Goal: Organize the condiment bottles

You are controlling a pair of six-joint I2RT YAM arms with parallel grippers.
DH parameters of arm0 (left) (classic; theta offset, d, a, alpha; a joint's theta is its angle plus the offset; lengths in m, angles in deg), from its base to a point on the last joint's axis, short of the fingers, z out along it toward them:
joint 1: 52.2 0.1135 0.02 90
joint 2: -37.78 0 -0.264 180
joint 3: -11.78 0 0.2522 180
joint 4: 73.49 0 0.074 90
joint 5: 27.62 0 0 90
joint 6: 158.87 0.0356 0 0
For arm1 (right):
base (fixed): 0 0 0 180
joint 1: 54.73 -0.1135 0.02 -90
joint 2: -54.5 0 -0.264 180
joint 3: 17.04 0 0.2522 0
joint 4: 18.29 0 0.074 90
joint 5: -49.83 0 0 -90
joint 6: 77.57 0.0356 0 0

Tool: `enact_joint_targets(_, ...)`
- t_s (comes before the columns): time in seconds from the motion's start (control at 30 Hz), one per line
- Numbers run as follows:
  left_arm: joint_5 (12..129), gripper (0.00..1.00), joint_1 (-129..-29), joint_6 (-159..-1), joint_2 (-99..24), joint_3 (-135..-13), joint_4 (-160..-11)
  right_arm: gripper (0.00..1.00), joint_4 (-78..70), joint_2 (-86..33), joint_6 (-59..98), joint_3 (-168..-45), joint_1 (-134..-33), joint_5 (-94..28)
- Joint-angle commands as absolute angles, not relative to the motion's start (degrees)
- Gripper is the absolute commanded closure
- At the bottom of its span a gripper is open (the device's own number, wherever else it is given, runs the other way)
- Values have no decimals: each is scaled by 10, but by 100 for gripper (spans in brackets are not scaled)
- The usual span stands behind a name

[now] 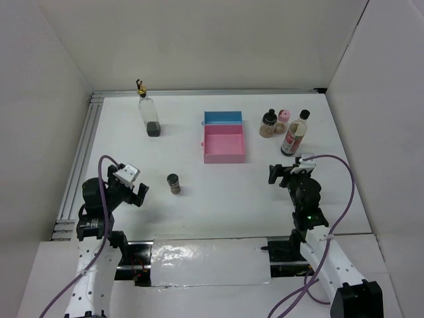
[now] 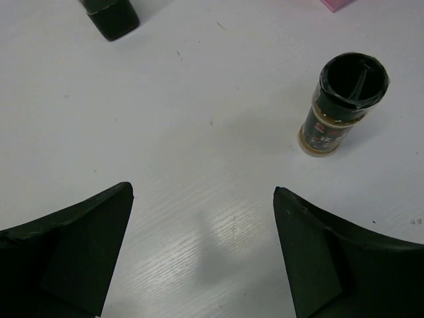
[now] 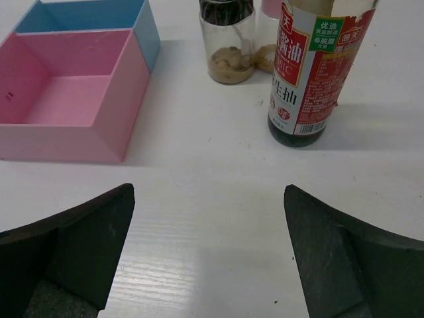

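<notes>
Five bottles and jars stand on the white tabletop (image 1: 212, 212) in the view from above. The pourer bottle (image 1: 150, 114) is far back on the left, all by itself. The small spice jar (image 1: 173, 183) stands near the front, left of the middle. The pink tray (image 1: 224, 158) sits in the middle, with the blue tray (image 1: 223, 118) touching its far side. Right of the trays stand the brown spice jar (image 1: 268, 124), the pink-capped shaker (image 1: 283, 118) just beside it, and the red label bottle (image 1: 295, 134) a bit nearer. The left gripper (image 1: 140, 193) is at the near left, apart from the small spice jar. The right gripper (image 1: 281, 173) is just on the near side of the red label bottle.

From the left wrist, the left gripper (image 2: 202, 192) is spread wide, with only bare tabletop between its fingers. The small spice jar (image 2: 338, 106) stands upright ahead on the right. The dark bottom of the pourer bottle (image 2: 109, 16) peeks in at the top left.

From the right wrist, the right gripper (image 3: 209, 192) is spread wide too, over bare tabletop. The red label bottle (image 3: 311, 73) stands ahead on the right. The brown spice jar (image 3: 227, 43) is behind it to the left. The pink tray (image 3: 66, 142) and blue tray (image 3: 152, 36) are on the left
</notes>
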State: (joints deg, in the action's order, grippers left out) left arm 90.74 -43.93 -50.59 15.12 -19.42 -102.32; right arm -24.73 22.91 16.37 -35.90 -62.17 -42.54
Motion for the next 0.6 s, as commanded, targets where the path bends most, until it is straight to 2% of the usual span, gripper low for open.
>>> enact_joint_targets(0.0, 905, 1, -441, -503, 158, -197, -1017, 0, -231, 241, 164, -367, -633, -455)
enact_joint_targets(0.1, 905, 1, -440, -492, 154, -195, -1017, 0, -210, 240, 179, -390, -640, -483)
enact_joint_targets(0.27, 966, 1, -441, -408, 152, -225, -1065, 0, -169, 226, 306, -461, -636, -527)
enact_joint_targets(0.43, 979, 1, -441, -424, 133, -289, -1109, 0, -98, 170, 240, -626, -634, -369)
enact_joint_targets(0.47, 979, 1, -441, -424, 133, -289, -1109, 0, -98, 170, 239, -654, -634, -368)
enact_joint_targets(0.5, 964, 5, -440, -430, 132, -297, -1102, 0, -77, 158, 185, -681, -634, -278)
enact_joint_targets(0.53, 957, 8, -441, -438, 131, -299, -1098, 4, -59, 122, 162, -712, -638, -235)
enact_joint_targets(0.57, 953, 11, -440, -450, 128, -302, -1097, 19, -4, 97, 144, -782, -643, -205)
